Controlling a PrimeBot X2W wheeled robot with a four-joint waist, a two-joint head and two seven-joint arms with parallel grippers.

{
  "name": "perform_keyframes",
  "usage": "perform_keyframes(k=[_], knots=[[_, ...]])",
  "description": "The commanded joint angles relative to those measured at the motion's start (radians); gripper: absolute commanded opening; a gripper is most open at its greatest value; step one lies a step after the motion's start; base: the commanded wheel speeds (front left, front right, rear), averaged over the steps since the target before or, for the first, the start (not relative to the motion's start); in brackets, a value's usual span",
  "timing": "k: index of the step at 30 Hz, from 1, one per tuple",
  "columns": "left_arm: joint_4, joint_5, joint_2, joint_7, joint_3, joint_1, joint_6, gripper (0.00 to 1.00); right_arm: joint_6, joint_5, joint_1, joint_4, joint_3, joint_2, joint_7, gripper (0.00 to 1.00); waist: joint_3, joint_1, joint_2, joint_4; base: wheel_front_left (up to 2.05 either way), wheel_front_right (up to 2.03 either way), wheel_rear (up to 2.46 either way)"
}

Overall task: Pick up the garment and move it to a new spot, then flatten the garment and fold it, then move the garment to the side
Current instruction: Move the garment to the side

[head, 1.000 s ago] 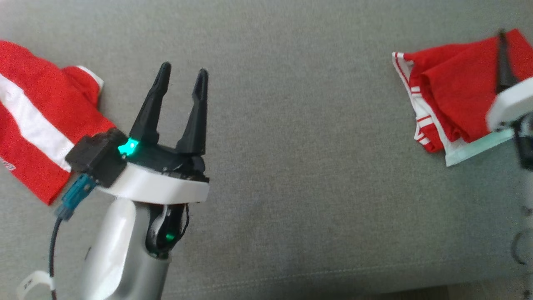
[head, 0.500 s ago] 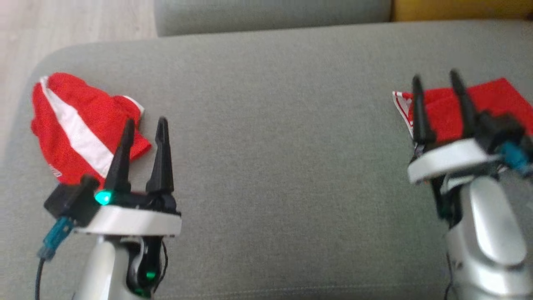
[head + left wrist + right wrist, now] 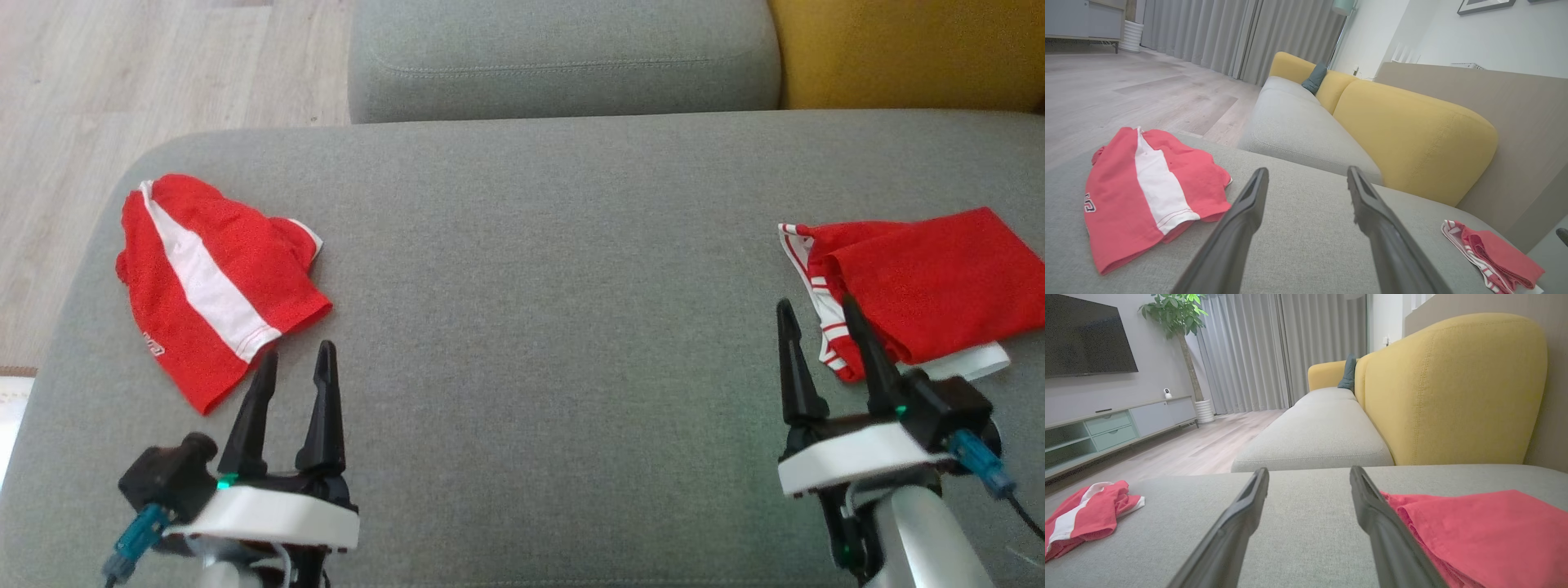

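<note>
We see the folded red garment (image 3: 931,278) lying at the right edge of the grey sofa seat (image 3: 555,327). Its white-trimmed hem faces the seat's middle, and a white strip shows beneath it on the front side. The robot's right gripper (image 3: 816,306) stands just beside that hem, toward the seat's front edge. Its jaws are parted wide and hold nothing. In the right wrist view the red cloth (image 3: 1486,522) lies right alongside one finger (whether finger and fabric actually touch, we cannot tell).

Well apart, near the seat's left edge, a second red garment with a broad white stripe (image 3: 212,278) lies loosely bunched, with dark lettering near one hem in the left wrist view (image 3: 1147,188). The left gripper (image 3: 298,351) is near the front edge, just beside this garment's lower hem. Its jaws are likewise spread wide and empty.

Beyond the seat's far edge we see another grey cushion (image 3: 563,57) and a yellow backrest (image 3: 906,49). Pale wooden floor (image 3: 147,73) shows past the seat's far left corner.
</note>
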Motion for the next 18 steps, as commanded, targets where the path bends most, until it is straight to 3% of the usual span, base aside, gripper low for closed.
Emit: perform_keyframes(k=[1,18], knots=[[-0.034,0.000,0.007,-0.005,0.029,-0.032,0.008,1.00,-0.001,0.011,-0.019,-0.040,0.018,0.001,-0.015,1.00,0.000,0.0000,0.0000,-0.001,0.00,0.00,0.00],[-0.042,0.002,0.007,-0.005,0.043,-0.033,0.017,1.00,-0.001,0.023,-0.001,-0.054,0.022,0.001,-0.018,1.00,0.001,0.0000,0.0000,-0.010,0.00,0.00,0.00]])
